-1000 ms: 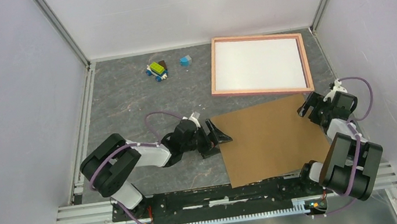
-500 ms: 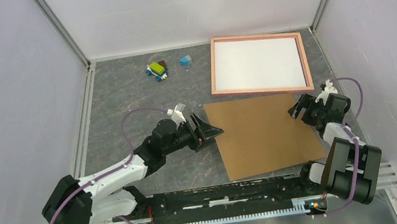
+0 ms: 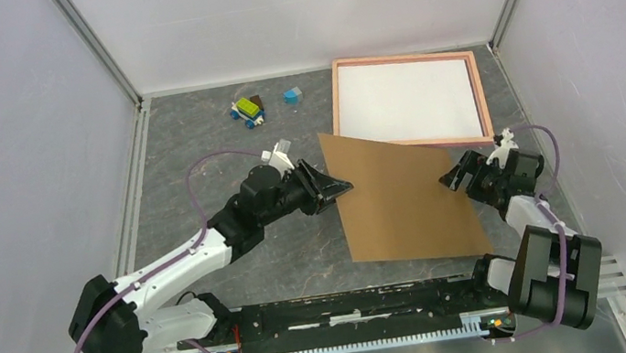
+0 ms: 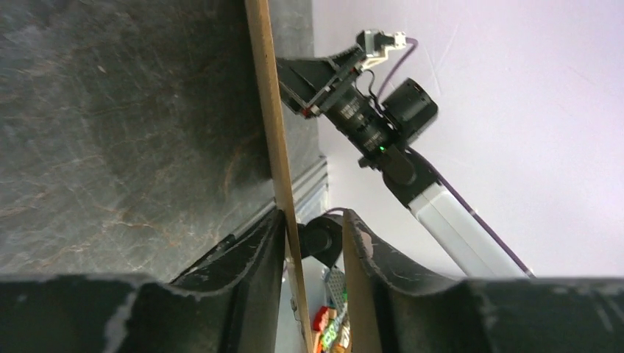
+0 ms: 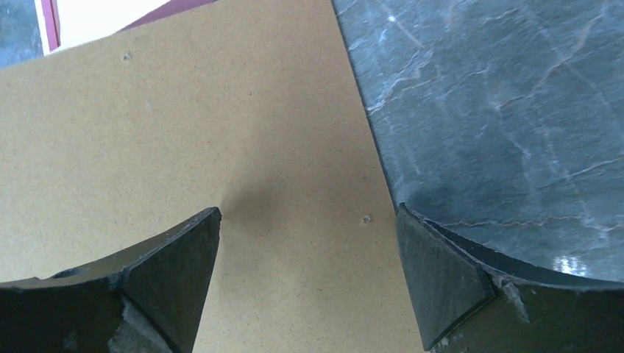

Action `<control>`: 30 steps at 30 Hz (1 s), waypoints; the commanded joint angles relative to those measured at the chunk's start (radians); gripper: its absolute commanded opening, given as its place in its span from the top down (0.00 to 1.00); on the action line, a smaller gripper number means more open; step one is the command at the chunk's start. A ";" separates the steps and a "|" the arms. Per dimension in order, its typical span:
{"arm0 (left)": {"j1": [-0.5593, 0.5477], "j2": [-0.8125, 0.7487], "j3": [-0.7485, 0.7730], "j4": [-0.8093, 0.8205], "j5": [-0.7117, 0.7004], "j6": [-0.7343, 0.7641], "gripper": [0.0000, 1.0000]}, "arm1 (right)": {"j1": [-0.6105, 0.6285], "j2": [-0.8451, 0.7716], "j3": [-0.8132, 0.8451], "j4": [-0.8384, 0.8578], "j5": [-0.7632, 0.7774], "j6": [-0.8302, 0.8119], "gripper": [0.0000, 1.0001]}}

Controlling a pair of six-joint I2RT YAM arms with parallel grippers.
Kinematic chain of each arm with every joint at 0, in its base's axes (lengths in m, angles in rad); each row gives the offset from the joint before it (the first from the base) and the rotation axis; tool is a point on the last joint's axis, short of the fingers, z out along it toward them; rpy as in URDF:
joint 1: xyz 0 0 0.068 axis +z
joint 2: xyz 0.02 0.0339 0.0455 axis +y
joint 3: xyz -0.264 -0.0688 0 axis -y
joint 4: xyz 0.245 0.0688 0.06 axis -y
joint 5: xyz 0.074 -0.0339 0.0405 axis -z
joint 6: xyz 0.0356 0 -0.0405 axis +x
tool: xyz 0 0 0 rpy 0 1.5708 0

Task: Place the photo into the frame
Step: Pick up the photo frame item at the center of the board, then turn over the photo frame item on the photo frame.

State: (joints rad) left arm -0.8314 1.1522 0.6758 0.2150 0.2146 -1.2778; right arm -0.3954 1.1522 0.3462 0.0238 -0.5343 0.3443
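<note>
The pink frame (image 3: 482, 93) lies flat at the back right, its opening filled by a plain white surface. The photo's printed side is out of view. A brown backing board (image 3: 397, 206) sits tilted in front of the frame, and its far edge overlaps the frame's near rail. My left gripper (image 3: 337, 189) straddles the board's left edge. In the left wrist view the board (image 4: 265, 88) rests against one finger of that gripper (image 4: 313, 217), with a gap to the other finger. My right gripper (image 3: 459, 176) hovers open over the board's right edge (image 5: 221, 132), and nothing is between its fingers (image 5: 309, 220).
Small toy blocks (image 3: 248, 110) and a blue block (image 3: 292, 95) lie at the back, left of the frame. Side walls and metal rails border the grey mat (image 3: 198, 174). The right arm (image 4: 383, 125) shows beyond the board in the left wrist view.
My left arm moved up, and its jaws narrowed around the board's left edge. That edge rose and swung toward the frame. My right gripper shifted left over the board.
</note>
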 commanded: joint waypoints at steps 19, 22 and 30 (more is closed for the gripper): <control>0.218 -0.164 0.180 -0.624 -0.119 0.218 0.98 | 1.239 -0.137 0.578 -0.518 0.744 -0.294 0.02; 0.257 -0.188 0.209 -0.696 -0.115 0.229 0.98 | 1.571 -0.095 0.646 -0.520 0.934 -0.288 0.02; 0.330 -0.246 0.280 -0.846 -0.139 0.258 0.98 | 2.086 0.062 0.752 -0.498 1.280 -0.233 0.02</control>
State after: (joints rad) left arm -0.5388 0.9455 0.8948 -0.5392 0.1455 -1.0752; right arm 1.5669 1.1435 1.0351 -0.4652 0.4717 0.0769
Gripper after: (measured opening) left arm 0.050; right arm 0.982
